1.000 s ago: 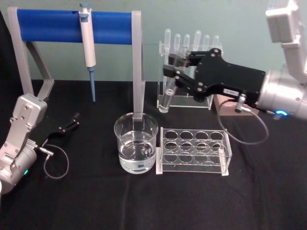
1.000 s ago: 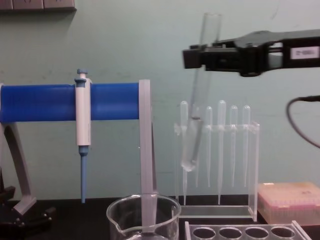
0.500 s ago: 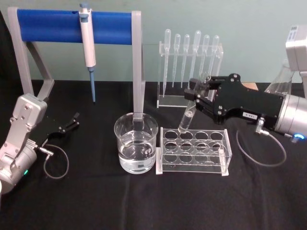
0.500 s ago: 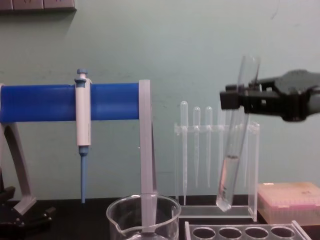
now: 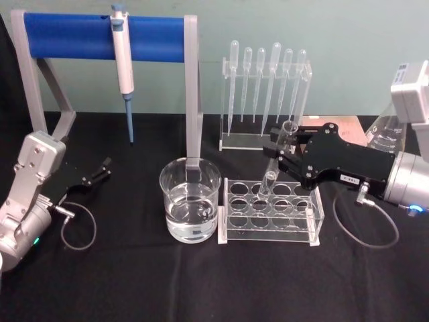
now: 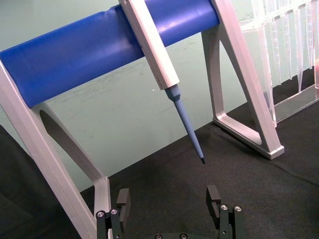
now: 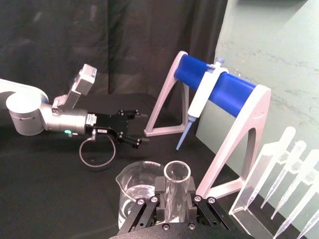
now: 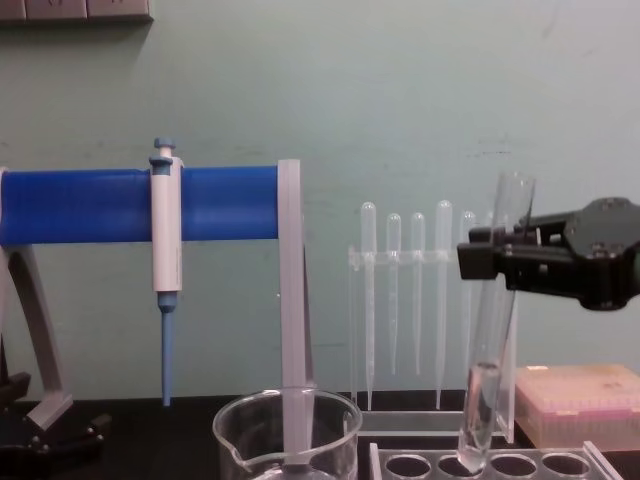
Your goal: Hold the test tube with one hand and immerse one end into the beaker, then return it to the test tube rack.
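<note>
While the right gripper keeps its fingers clamped on the upper part of the test tube, the tube leans with its rounded bottom just above the holes of the clear rack (beside the beaker, apart from it). Parked left gripper rests on the black surface, fingers apart.

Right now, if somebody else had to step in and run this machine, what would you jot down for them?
Right pincer: shut on the test tube, tilted, its bottom just above the holes of the clear rack.
Left pincer: open, parked low on the left by the blue stand.
Beaker: left of the rack, holding clear liquid.
Left to do: seat the tube, let go, pull the right arm away.
</note>
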Available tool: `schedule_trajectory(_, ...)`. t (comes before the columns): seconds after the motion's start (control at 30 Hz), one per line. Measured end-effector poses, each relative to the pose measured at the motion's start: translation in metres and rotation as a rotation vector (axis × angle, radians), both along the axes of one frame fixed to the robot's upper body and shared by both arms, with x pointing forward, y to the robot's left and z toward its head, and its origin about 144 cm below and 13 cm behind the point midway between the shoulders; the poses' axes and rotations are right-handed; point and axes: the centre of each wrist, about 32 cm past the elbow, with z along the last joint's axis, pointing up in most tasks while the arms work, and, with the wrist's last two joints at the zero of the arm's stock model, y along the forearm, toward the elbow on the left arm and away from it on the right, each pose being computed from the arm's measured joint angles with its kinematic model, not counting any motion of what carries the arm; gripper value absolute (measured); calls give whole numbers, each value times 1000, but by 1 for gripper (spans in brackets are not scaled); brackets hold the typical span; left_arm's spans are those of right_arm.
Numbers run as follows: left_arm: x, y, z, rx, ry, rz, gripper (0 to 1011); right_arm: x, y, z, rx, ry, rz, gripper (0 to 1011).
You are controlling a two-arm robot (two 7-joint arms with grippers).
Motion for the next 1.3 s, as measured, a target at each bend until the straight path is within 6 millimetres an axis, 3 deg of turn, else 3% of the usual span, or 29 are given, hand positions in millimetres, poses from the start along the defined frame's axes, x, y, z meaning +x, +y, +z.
schedule_trajectory(1.3,0,0,0,0,0,0,1000,8,7,-45,-21,54,-31,224)
